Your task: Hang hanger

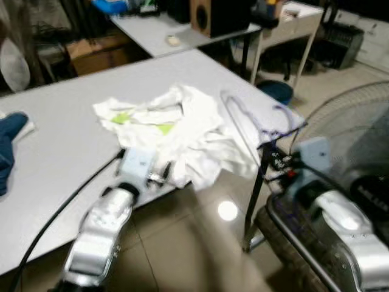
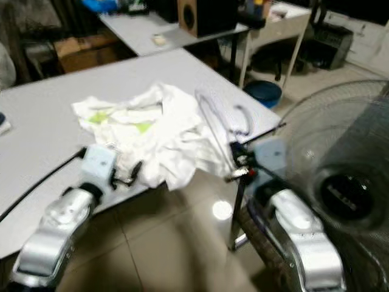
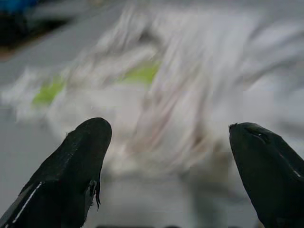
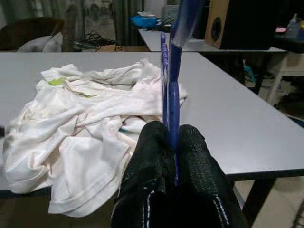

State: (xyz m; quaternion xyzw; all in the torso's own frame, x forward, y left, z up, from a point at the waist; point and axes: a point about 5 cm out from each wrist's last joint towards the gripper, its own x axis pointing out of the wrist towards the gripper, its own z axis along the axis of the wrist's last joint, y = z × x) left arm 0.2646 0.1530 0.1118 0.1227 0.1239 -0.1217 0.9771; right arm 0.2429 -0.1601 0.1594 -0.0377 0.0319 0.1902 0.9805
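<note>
A crumpled white garment [image 1: 176, 131] with green print lies on the grey table [image 1: 61, 152], near its front edge. My right gripper [image 4: 172, 137] is shut on a thin blue hanger [image 4: 173, 85], held just off the table's right corner, with the hanger [image 1: 255, 125] reaching over the garment's right side. My left gripper [image 3: 166, 156] is open at the near edge of the garment [image 3: 180, 95], its fingers spread wide with nothing between them. In the left eye view that left gripper [image 1: 159, 173] sits right at the table's front edge.
A large standing fan [image 1: 358, 158] is close on the right, beside my right arm. A dark blue cloth [image 1: 9, 143] lies at the table's left. Behind stands a second table with a speaker [image 1: 209, 15], and a blue bin [image 1: 276, 91] sits on the floor.
</note>
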